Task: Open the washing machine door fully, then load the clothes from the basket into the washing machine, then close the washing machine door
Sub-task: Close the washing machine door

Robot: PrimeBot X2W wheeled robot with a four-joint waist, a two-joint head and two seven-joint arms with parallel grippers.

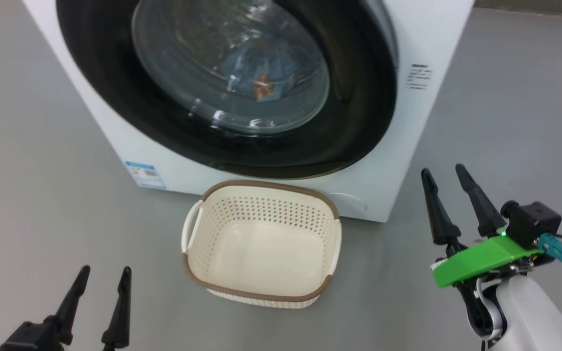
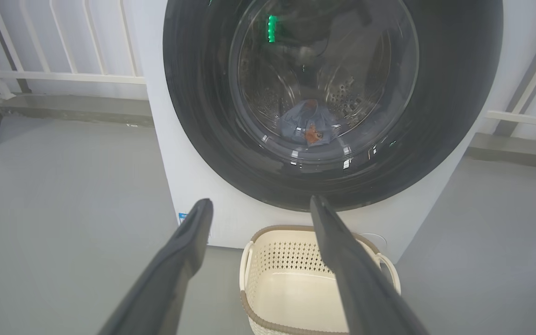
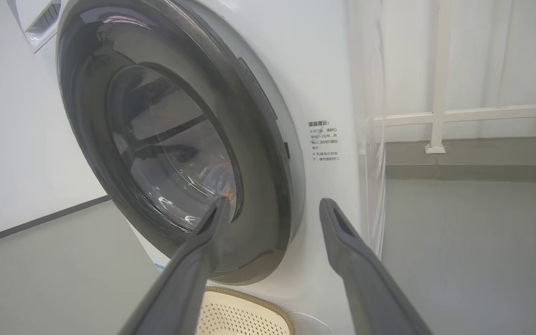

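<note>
The white washing machine stands in front of me with its round black-rimmed door shut against the front. Through the glass bowl I see light blue clothes with an orange print lying in the drum; the same clothes show in the left wrist view. The cream basket sits on the floor just below the door, nothing in it. My left gripper is open at the lower left, holding nothing. My right gripper is open at the right, off the machine's corner, also holding nothing.
Grey floor spreads to both sides of the machine. A white railing stands behind it at the left, and more railing at the right. A blue label sticker sits low on the machine's front.
</note>
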